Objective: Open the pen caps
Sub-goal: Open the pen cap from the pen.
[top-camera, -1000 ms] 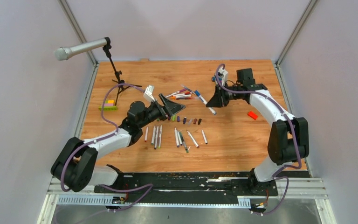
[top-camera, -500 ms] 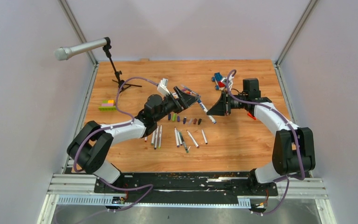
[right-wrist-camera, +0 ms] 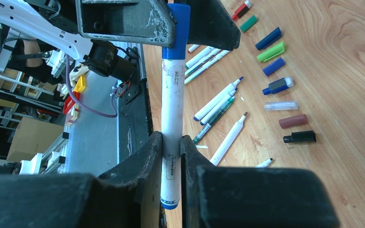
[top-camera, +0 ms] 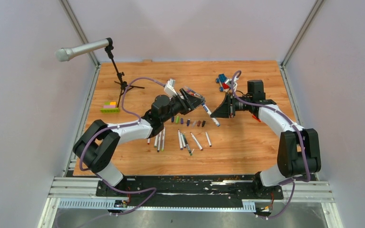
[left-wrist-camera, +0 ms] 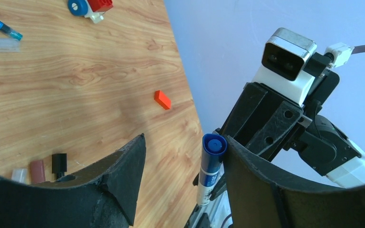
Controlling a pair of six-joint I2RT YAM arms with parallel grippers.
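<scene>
We find several pens (top-camera: 181,139) uncapped; right gripper (right-wrist-camera: 171,140) clamps another pen (right-wrist-camera: 172,95), left gripper (left-wrist-camera: 184,142) open around its blue cap (left-wrist-camera: 214,145), unpulled.

I'm driving a robot lab cell
White panels (top-camera: 190,28) enclose the wooden table (top-camera: 247,152); a microphone (top-camera: 83,49) stands at its far-left corner, a cardboard box (right-wrist-camera: 28,137) beyond its edge.

The left gripper (top-camera: 198,100) has reached across, its jaws narrowing around the blue cap (left-wrist-camera: 214,144) of the pen (right-wrist-camera: 173,109).
</scene>
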